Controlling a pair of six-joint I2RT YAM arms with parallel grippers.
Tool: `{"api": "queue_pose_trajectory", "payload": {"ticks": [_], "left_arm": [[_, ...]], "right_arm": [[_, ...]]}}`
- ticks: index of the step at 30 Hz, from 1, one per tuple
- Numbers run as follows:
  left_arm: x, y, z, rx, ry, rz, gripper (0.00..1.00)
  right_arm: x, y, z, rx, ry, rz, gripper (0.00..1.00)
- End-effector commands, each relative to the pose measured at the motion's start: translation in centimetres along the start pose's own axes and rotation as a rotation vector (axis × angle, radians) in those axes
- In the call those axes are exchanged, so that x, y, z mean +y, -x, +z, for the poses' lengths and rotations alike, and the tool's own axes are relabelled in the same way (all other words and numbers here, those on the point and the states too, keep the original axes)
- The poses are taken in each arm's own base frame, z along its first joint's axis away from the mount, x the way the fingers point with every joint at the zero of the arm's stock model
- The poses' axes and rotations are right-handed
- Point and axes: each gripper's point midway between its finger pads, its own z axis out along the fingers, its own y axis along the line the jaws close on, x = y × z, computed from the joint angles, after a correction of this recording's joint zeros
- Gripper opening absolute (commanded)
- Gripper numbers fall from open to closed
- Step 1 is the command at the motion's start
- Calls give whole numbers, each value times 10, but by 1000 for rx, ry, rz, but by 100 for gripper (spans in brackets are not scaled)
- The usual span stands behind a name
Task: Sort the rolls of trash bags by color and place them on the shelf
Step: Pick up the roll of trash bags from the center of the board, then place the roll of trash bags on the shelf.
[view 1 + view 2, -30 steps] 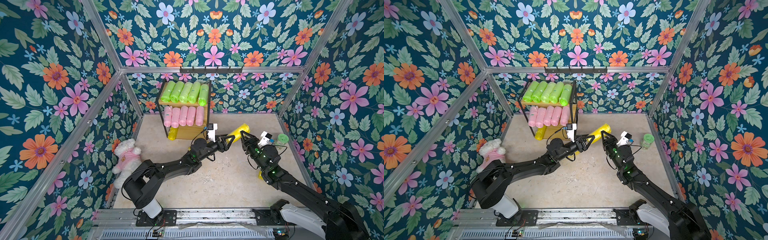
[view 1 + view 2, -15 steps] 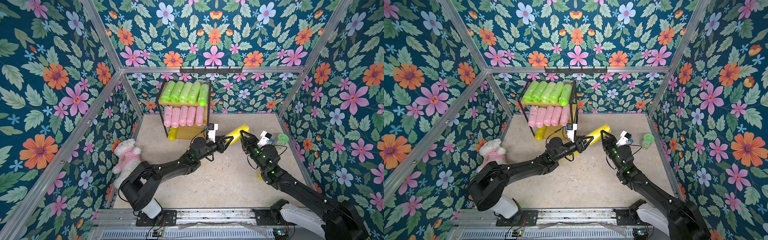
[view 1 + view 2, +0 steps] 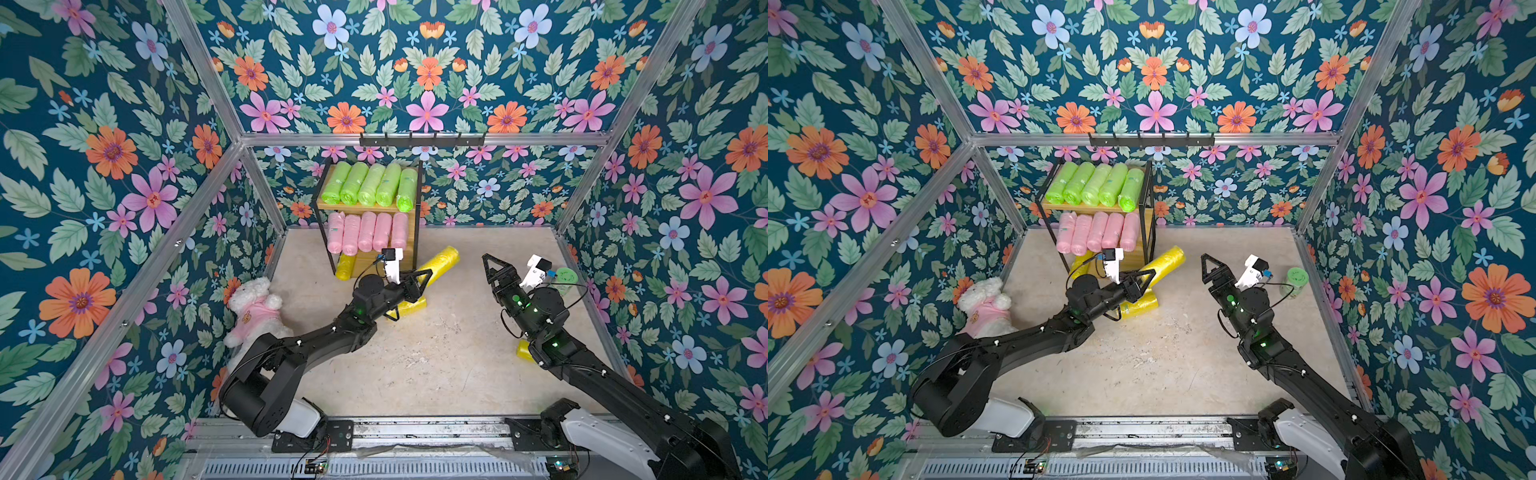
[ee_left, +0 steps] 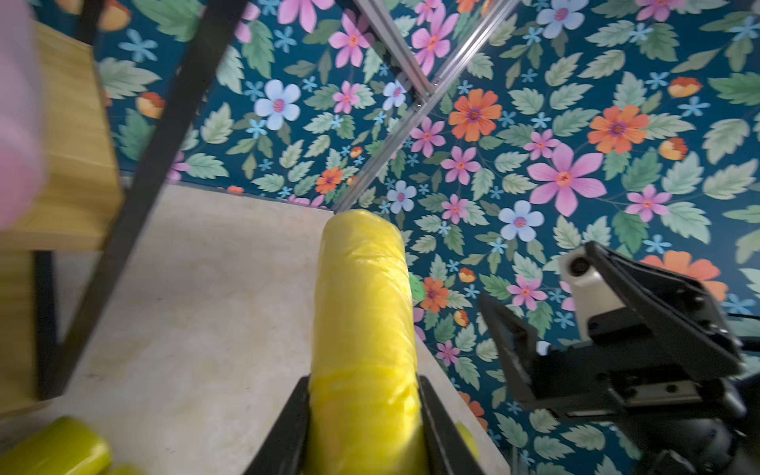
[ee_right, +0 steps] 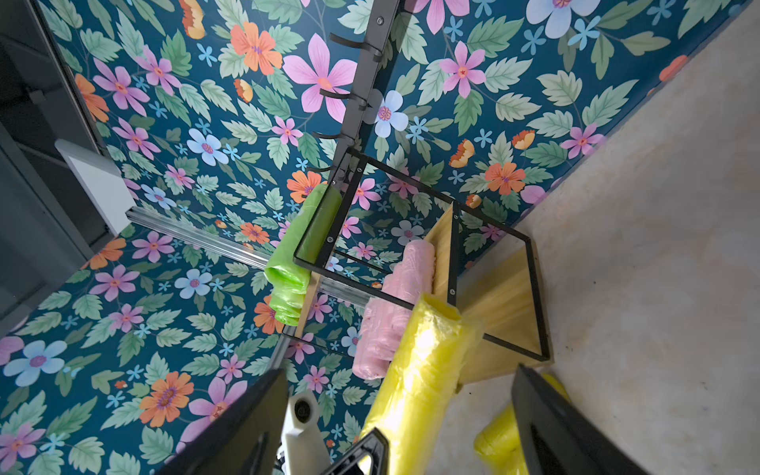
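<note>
Now the yellow roll (image 3: 442,258) is clamped at its near end between the fingers of the left gripper (image 3: 420,277) and slants toward 2 o'clock. The shelf (image 3: 332,205) stands at its 10 o'clock, with green rolls (image 3: 370,185) on top, pink rolls (image 3: 365,232) in the middle and a lone yellow roll (image 3: 344,266) at the bottom. At the held roll's 3 o'clock, the right gripper (image 3: 494,266) gapes wide, holding nothing.

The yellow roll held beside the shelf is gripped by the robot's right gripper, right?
Not quite: the left gripper grips the yellow roll held beside the shelf, as the left wrist view shows. The right gripper is open.
</note>
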Motion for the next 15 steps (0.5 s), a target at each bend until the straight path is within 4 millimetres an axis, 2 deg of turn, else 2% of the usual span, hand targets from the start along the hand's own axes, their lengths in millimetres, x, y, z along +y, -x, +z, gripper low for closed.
{"api": "queue_pose_trajectory", "payload": {"ticks": [1,11,15], "left_arm": [[11,8,-18,-33,41,48,23],[69,20,-94,-116,308,109,24],[96,34,-130,-197,447,134,23]], "right_arm": [[3,-4,1,37,-15,-132,89],[21,-23,14,162,53,-261,88],[19,-31,19,198,60,-260,88]]}}
